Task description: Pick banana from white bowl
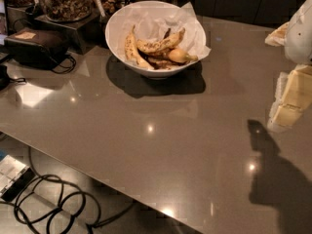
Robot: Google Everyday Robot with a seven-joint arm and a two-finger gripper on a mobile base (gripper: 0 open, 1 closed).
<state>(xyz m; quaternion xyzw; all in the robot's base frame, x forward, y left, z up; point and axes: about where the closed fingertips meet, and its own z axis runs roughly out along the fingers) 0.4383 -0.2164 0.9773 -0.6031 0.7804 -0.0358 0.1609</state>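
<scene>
The white bowl, lined with crumpled white paper, stands at the back of the counter, at the centre of the view. The banana, long, curved and pale yellow, lies along the bowl's left side. A heavily brown-spotted banana lies across the middle and a short orange-yellow one sits at the right. The gripper hangs at the right edge of the view, above the counter and far to the right of the bowl, with nothing seen in it.
A glossy brown counter fills the view. Jars of nuts on a dark stand and a black pouch sit at the back left. Cables lie on the floor below the front edge.
</scene>
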